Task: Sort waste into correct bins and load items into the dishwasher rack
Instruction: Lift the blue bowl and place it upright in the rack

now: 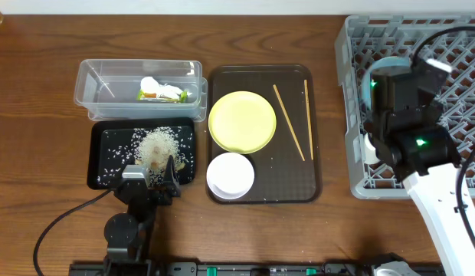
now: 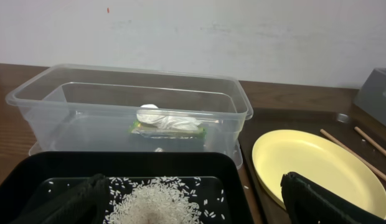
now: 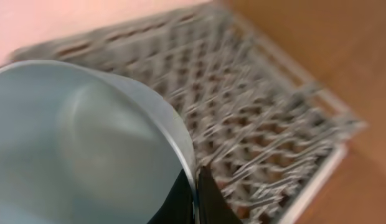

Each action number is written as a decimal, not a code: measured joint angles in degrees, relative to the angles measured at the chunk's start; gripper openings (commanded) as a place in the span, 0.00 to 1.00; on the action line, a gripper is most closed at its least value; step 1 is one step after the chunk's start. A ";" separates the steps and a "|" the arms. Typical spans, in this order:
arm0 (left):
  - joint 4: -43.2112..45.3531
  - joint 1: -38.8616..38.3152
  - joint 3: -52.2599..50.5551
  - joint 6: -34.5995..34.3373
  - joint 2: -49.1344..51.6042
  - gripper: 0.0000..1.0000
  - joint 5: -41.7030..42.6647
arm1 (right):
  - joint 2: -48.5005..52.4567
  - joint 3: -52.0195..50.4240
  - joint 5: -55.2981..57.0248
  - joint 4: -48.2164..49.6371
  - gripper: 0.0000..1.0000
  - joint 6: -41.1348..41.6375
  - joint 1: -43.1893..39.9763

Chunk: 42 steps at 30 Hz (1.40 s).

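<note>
Overhead: your right arm (image 1: 410,115) hides most of the light blue bowl (image 1: 384,64) | right wrist: dishwasher rack (image 3: 261,118) blurred, bowl cropped left and bottom | left wrist: yellow-green plate (image 2: 317,165) cut by lower edge

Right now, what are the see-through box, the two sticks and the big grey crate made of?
See-through box: looks like clear glossy plastic; the scraps show through its walls. Two sticks: probably wood, thin, pale tan, matte. Grey crate: likely moulded matte plastic, lattice floor.
</note>
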 measured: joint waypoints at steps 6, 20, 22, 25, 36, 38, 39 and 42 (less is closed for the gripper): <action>0.00 0.00 0.00 0.00 0.00 0.90 0.00 | 0.94 0.00 10.08 4.42 0.01 -0.48 -3.63; 0.00 0.00 0.00 0.00 0.00 0.90 0.00 | 17.46 0.09 15.15 3.67 0.01 -5.01 -15.91; 0.00 0.00 0.00 0.00 0.00 0.90 0.00 | 20.22 0.09 15.15 4.00 0.01 -5.29 -15.87; 0.00 0.00 0.00 0.00 0.00 0.90 0.00 | 23.65 0.09 15.17 5.38 0.01 -6.49 -15.76; 0.00 0.00 0.00 0.00 0.00 0.90 0.00 | 29.22 0.37 21.92 7.98 0.01 -14.93 -9.62; 0.00 0.00 0.00 0.00 0.00 0.90 0.00 | 29.27 0.37 21.99 7.96 0.03 -15.52 -8.33; 0.00 0.00 0.00 0.00 0.00 0.90 0.00 | 29.33 0.39 21.92 7.80 0.06 -15.72 -7.67; 0.00 0.00 0.00 0.00 0.00 0.90 0.00 | 29.79 0.37 20.13 6.86 0.25 -16.33 -6.23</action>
